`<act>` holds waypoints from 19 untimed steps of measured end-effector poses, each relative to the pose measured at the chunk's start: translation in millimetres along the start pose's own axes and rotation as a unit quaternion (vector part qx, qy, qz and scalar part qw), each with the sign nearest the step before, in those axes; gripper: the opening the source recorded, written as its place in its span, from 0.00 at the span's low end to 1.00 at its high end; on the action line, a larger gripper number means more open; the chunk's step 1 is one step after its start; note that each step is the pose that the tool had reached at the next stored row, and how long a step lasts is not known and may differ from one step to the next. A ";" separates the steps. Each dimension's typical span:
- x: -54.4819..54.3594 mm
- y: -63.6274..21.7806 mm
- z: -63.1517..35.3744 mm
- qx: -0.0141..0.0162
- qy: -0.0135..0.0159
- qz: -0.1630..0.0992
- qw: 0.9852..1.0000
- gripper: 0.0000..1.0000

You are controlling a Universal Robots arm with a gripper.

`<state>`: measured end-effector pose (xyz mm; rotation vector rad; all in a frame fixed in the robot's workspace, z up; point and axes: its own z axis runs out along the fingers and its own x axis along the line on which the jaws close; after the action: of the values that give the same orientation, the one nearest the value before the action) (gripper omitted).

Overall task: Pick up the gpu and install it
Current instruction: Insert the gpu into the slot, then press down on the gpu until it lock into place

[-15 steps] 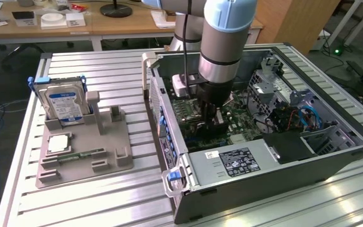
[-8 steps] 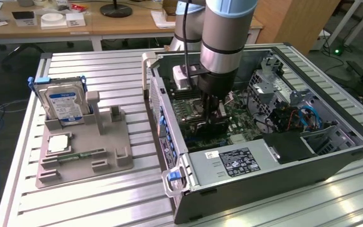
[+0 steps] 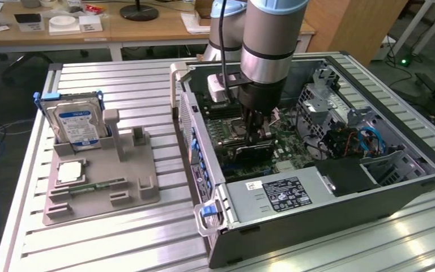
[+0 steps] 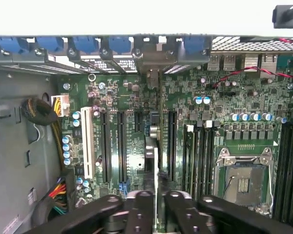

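The gpu is a thin dark card standing on edge over the motherboard inside the open computer case. In the wrist view the gpu shows as a narrow edge running along an expansion slot, between black slots on either side. My gripper reaches straight down into the case from above the card. In the wrist view the gripper has its two black fingers pressed close on either side of the card's top edge. Whether the card is fully seated in the slot cannot be told.
A grey fixture tray on the slatted table holds an upright blue-labelled hard drive, a green memory stick and a square chip. Inside the case are the power supply, the CPU socket and a white slot.
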<state>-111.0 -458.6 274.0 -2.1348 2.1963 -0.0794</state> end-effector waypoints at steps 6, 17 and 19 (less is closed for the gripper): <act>0.0 0.0 0.0 0.000 0.000 0.000 1.000 0.10; -0.1 0.2 -0.6 0.000 0.000 0.000 1.000 0.10; -0.2 0.2 -1.8 -0.001 0.000 0.000 1.000 0.10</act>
<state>-111.3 -458.5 275.8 -2.1354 2.1969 -0.0784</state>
